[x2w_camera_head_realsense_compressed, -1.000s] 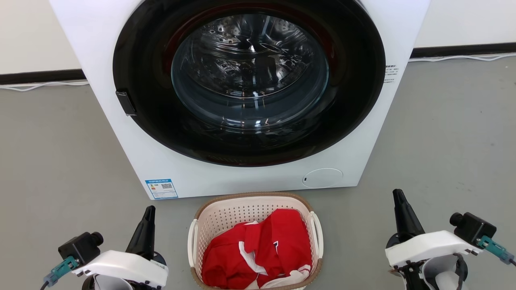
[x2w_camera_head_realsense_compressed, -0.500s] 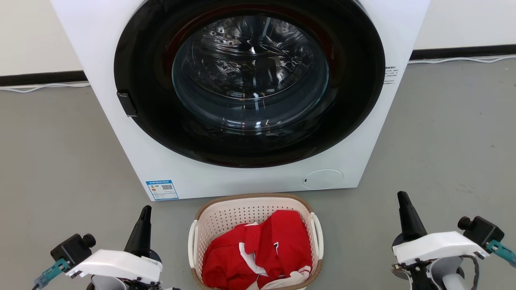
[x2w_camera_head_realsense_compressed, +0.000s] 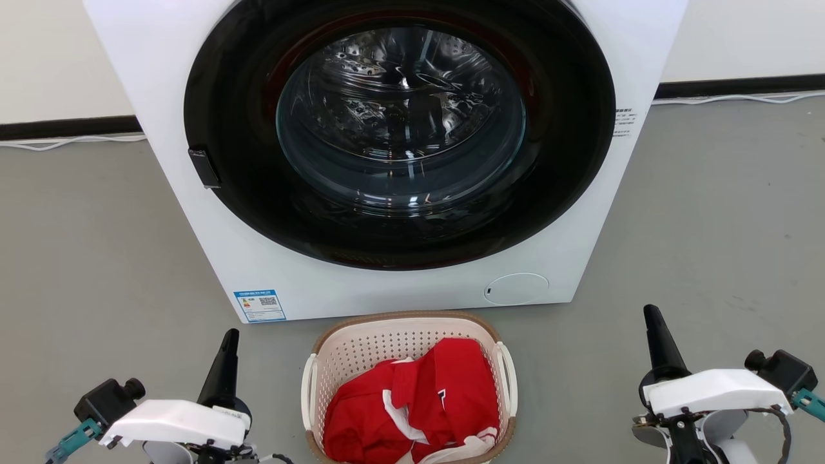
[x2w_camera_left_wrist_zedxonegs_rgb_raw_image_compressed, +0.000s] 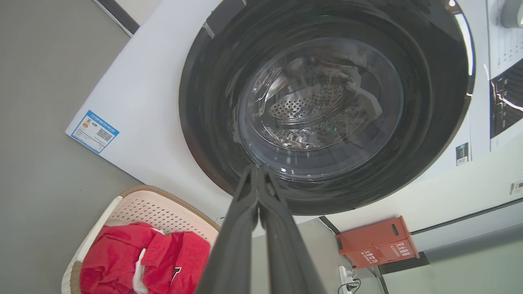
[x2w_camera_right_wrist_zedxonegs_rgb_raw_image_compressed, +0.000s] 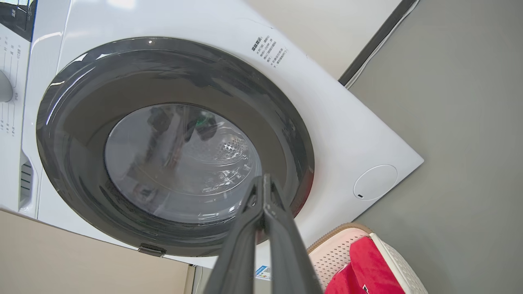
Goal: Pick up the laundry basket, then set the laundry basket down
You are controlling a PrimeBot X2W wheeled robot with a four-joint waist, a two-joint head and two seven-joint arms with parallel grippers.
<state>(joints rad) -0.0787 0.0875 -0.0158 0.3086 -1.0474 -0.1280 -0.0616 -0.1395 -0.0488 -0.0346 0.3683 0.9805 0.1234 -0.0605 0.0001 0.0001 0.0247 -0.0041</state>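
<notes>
The laundry basket point(x2w_camera_head_realsense_compressed: 380, 345) with red clothes point(x2w_camera_head_realsense_compressed: 419, 399) stands on the floor point(x2w_camera_head_realsense_compressed: 97, 258) just before the washing machine point(x2w_camera_head_realsense_compressed: 580, 245), between the left tool point(x2w_camera_head_realsense_compressed: 230, 335) and the right tool point(x2w_camera_head_realsense_compressed: 650, 311), both pressed together, so they may push it aside instead of gripping.

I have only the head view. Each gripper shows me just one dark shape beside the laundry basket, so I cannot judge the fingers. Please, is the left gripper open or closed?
Observer: Closed. In the left wrist view the left gripper has its two tips touching, with nothing between them.
Operator: Thank you. And the right one?
Observer: The right gripper is also shut and empty. Its tips point toward the washing machine.
Operator: Is there something near the machine that my view does not show?
Observer: Yes. The left wrist view shows an orange-red box by the wall, off to one side of the machine.
</notes>
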